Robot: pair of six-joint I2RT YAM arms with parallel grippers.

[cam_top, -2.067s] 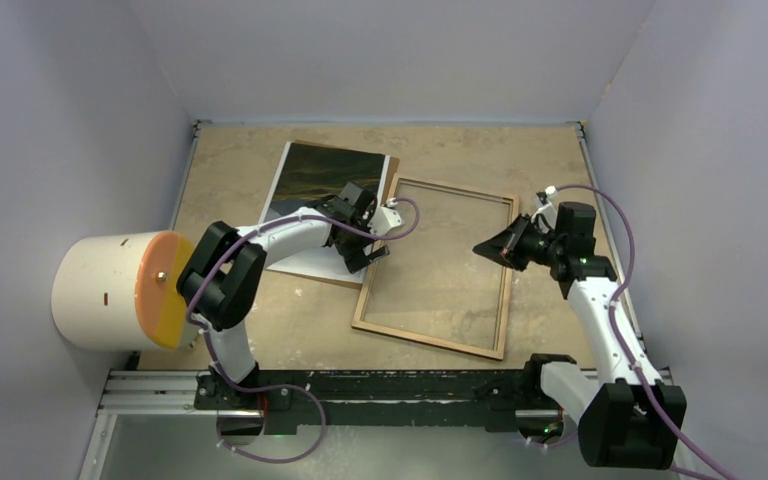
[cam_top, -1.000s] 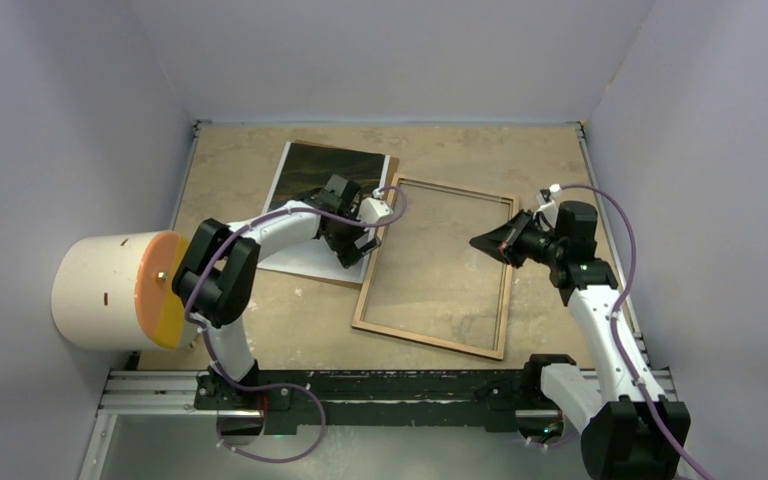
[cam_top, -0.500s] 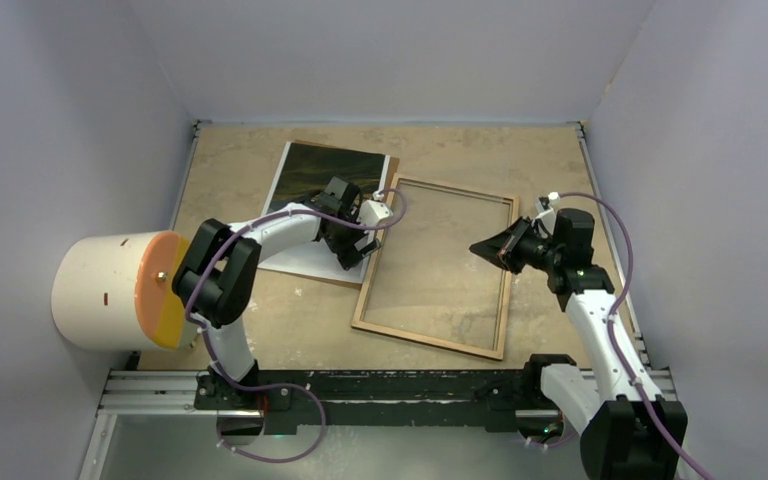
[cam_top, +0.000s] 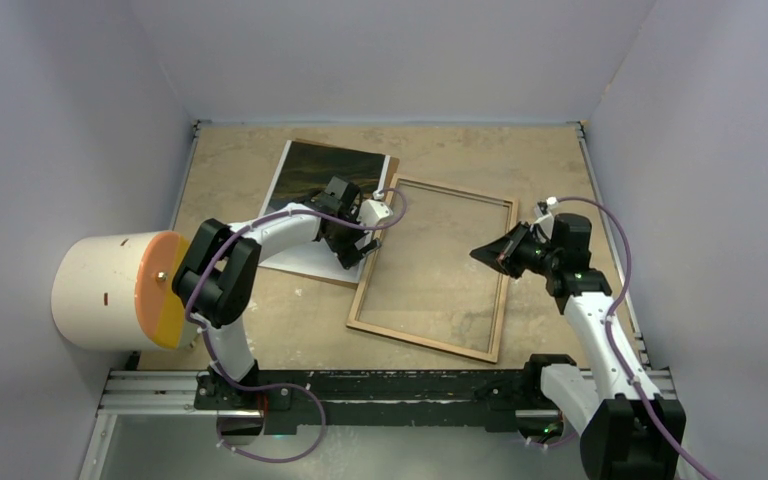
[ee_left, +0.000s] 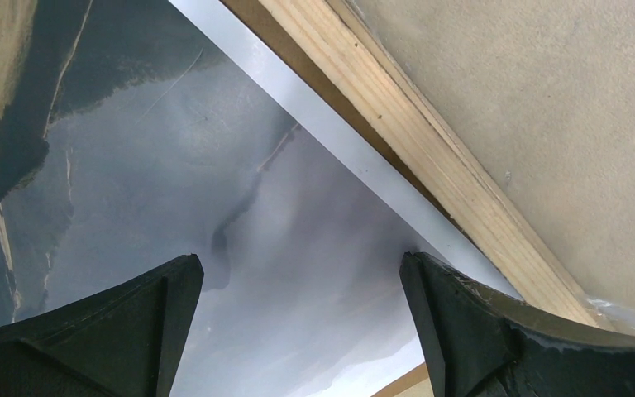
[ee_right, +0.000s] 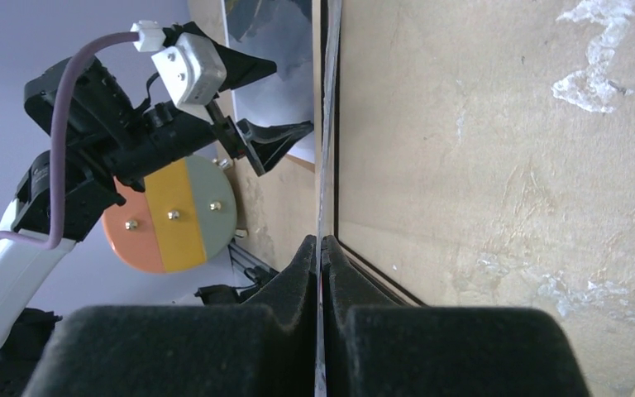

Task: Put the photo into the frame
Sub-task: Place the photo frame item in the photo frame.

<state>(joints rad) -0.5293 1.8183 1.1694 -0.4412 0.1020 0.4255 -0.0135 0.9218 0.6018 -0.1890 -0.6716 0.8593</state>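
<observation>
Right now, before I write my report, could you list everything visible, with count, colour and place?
photo: one, dark landscape with white border, far left of table
backing board: one, brown, under the photo
frame: one, light wood, table middle, beside the photo
drum: one, white with orange-yellow-grey face, left of the table
table: one, tan, under photo and frame
left arm and right arm: two, white and black, near edge
left pincer: one, black, open, above the photo's edge
right pincer: one, black, shut, over the frame's right part
</observation>
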